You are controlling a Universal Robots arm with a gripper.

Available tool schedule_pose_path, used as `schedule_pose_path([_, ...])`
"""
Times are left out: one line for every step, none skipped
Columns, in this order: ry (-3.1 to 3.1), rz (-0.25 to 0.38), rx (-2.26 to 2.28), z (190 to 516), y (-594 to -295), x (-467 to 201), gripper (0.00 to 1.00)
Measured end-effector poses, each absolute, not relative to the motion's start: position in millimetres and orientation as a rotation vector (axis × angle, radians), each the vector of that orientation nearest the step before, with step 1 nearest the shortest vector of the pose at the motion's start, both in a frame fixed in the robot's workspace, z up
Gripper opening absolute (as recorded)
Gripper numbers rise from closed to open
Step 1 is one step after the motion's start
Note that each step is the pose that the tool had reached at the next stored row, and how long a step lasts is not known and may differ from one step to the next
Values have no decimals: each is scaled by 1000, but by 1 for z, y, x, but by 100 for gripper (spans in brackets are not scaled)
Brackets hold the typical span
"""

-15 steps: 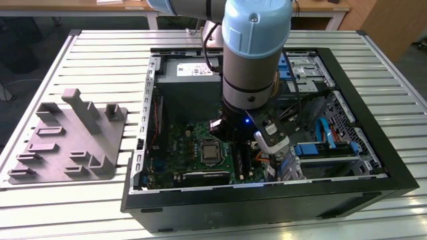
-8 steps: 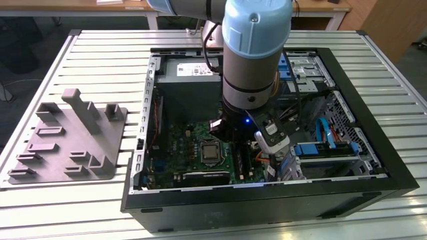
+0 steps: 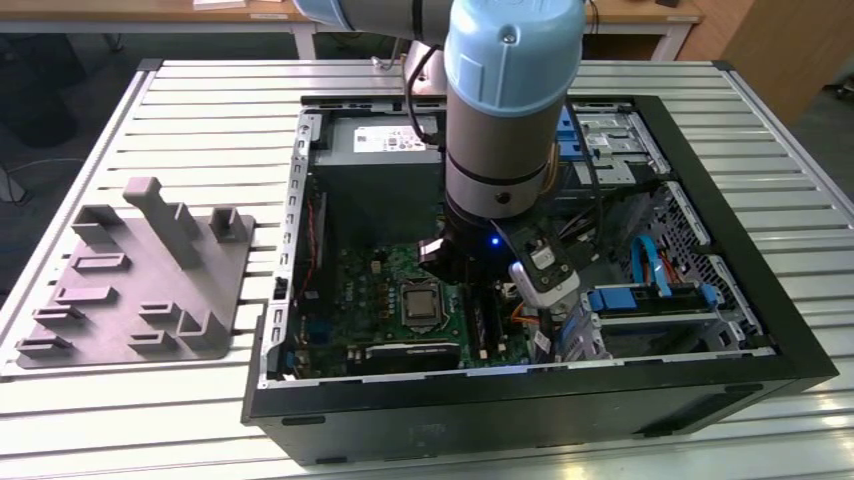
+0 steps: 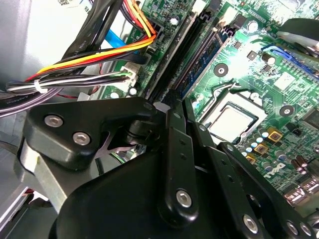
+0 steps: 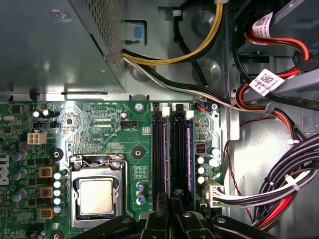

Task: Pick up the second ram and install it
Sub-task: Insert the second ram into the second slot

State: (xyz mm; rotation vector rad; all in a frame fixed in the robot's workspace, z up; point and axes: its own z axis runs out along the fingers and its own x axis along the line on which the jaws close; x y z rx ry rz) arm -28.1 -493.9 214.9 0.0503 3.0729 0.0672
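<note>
While your arm reaches down into the open computer case on the slatted desk, the pincer sits low over the memory slots beside the CPU socket on the motherboard. Its fingers stand close together, pinching the second ram edge-on in a slot; you cannot tell whether it is fully seated.

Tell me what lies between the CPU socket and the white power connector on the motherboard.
In the first wrist view, the memory slots lie between the CPU socket and the white power connector.
</note>
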Motion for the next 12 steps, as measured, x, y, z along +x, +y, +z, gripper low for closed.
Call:
schedule_pose_path([3073, 67, 50, 215, -494, -28, 14])
schedule_pose_path([3073, 67, 50, 215, -494, -28, 14])
schedule_pose_path([3073, 67, 50, 215, -494, -28, 14])
schedule_pose_path([3073, 67, 50, 215, -494, -28, 14])
schedule_pose_path([3073, 67, 50, 214, -494, -28, 14])
schedule_pose_path([3073, 67, 50, 214, -494, -28, 14])
schedule_pose_path([3073, 67, 50, 213, -494, -28, 14])
schedule_pose_path([3073, 67, 50, 213, -494, -28, 14])
schedule_pose_path([3073, 67, 50, 212, -494, -28, 14])
schedule_pose_path([3073, 67, 50, 212, -494, -28, 14])
schedule_pose_path([3074, 66, 50, 211, -494, -28, 14])
schedule_pose_path([3074, 66, 50, 211, -494, -28, 14])
